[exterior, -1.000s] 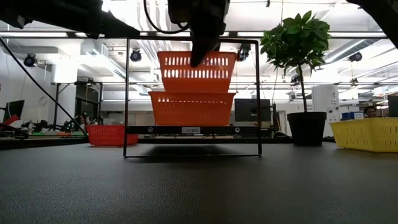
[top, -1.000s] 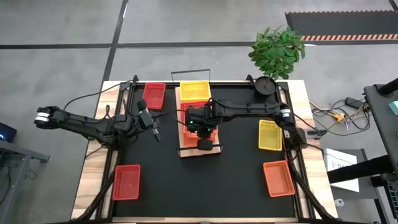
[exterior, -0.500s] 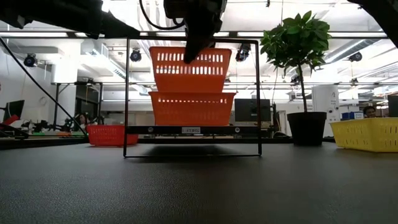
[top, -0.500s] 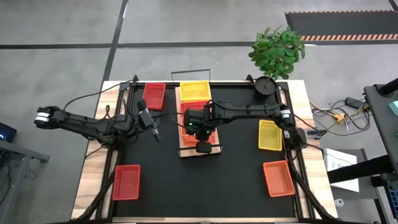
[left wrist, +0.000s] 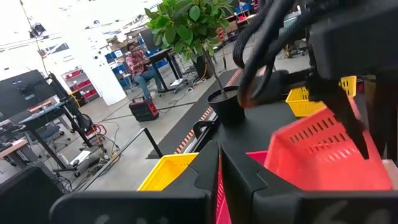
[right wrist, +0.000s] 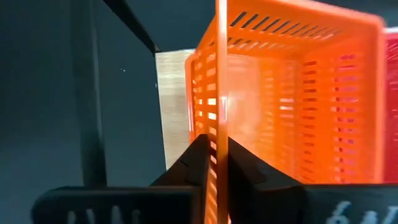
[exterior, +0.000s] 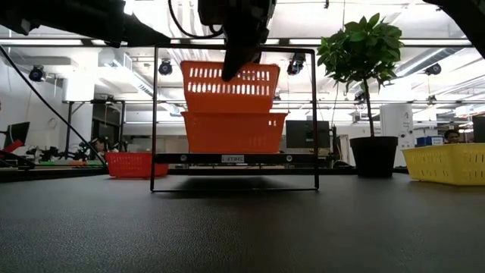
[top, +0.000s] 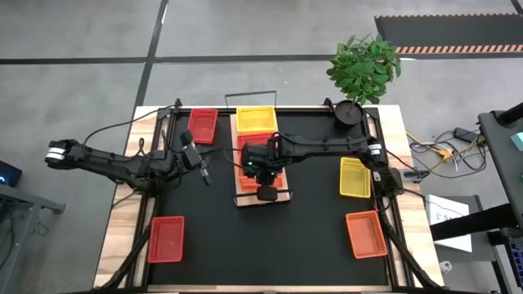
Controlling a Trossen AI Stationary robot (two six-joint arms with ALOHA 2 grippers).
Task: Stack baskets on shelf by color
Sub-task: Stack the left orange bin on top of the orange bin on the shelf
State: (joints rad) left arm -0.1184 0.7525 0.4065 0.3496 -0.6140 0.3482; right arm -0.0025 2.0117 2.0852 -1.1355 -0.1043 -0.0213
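The orange basket (exterior: 227,78), clamped by its wall in the right end effector (right wrist: 217,163), had shifted sideways and lower over the orange basket on the shelf (top: 243,196), nearly nested, while the left end effector (top: 202,174), closed, waited beside.

Basket (exterior: 229,78) atop basket (exterior: 233,133) (on shelf (exterior: 235,158))

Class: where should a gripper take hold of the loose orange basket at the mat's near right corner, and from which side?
Pinch a thin side wall of the orange basket from straight above, one finger inside and one outside. It lies flat, mouth up, with clear mat around it. The right gripper holds its basket the same way.
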